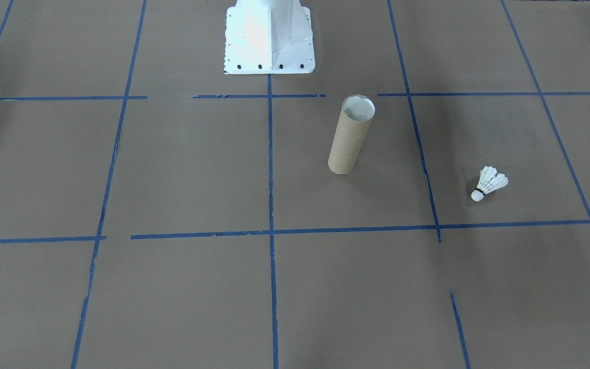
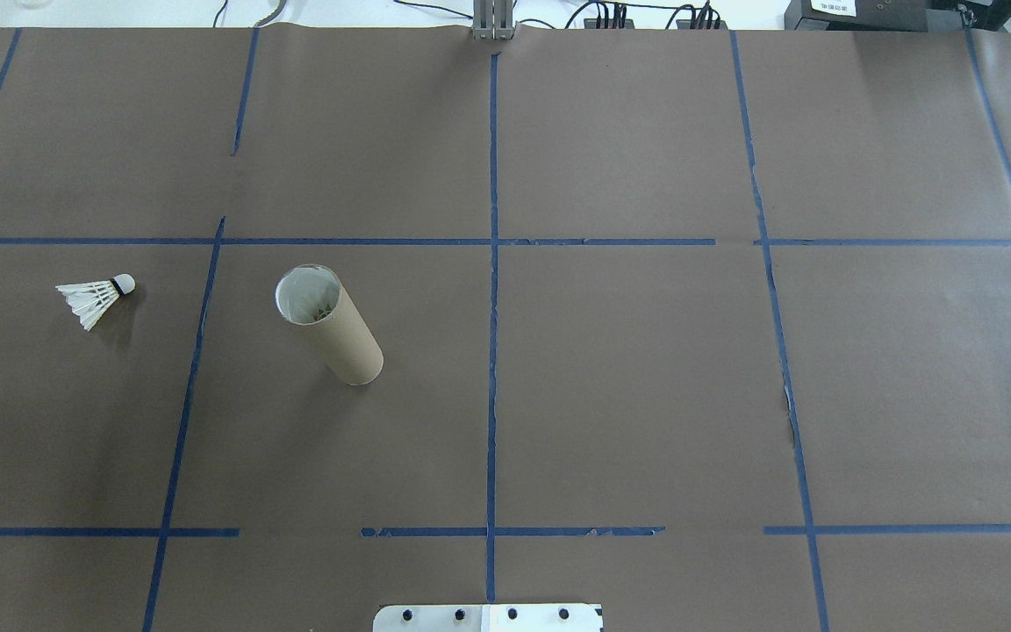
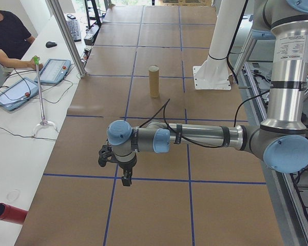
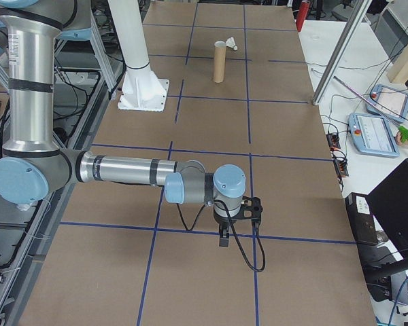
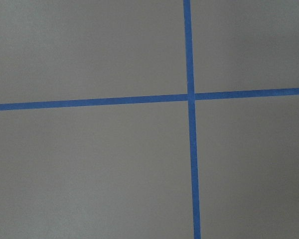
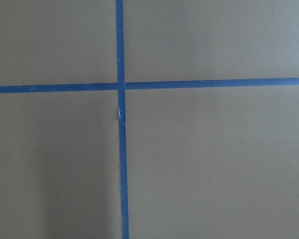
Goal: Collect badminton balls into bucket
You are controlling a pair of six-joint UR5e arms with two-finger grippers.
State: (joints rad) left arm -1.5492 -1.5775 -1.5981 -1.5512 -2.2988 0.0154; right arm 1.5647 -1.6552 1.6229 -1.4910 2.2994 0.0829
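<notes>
One white feather shuttlecock [image 1: 489, 183] [image 2: 95, 297] lies on its side on the brown table, left of the bucket in the overhead view, and also shows small in the exterior right view [image 4: 232, 45]. The bucket [image 1: 349, 138] [image 2: 334, 333] [image 3: 153, 82] [image 4: 219, 62], a brown cardboard tube with a white inner wall, stands upright with its mouth open. My left gripper [image 3: 124, 179] hangs over the table's left end and my right gripper [image 4: 222, 239] over its right end, both far from the tube. I cannot tell whether either gripper is open or shut. Both wrist views show only tape lines.
The white robot base [image 1: 269, 41] [image 2: 488, 617] stands at the robot's edge of the table. Blue tape [image 2: 493, 351] marks a grid on the brown paper. A person [image 3: 7, 36] sits by tablets [image 3: 54, 70] on the side bench, where a red cylinder [image 3: 7, 212] also lies.
</notes>
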